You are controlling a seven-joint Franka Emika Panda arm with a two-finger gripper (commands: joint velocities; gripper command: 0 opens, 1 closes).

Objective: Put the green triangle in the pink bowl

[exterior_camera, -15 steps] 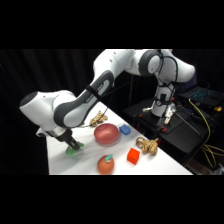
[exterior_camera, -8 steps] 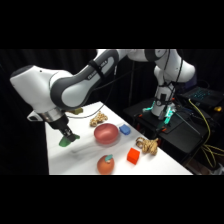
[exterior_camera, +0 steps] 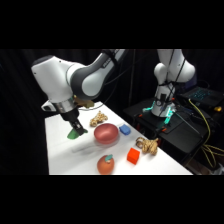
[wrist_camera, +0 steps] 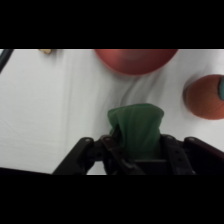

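The claw (exterior_camera: pixel 76 129) is clamped on the green triangle (exterior_camera: pixel 76 133), now lifted off the desk (exterior_camera: pixel 60 150) and carried closer to the pink bowl (exterior_camera: pixel 106 134), ready for transfer.

White counter (exterior_camera: pixel 65 150) carries: orange-red ball with green top (exterior_camera: pixel 105 164) at near edge; red cube (exterior_camera: pixel 133 156) just right of it; blue block (exterior_camera: pixel 124 130) farther back; tan knobbly piece (exterior_camera: pixel 147 145) at right; second tan piece (exterior_camera: pixel 98 118) far, centre.
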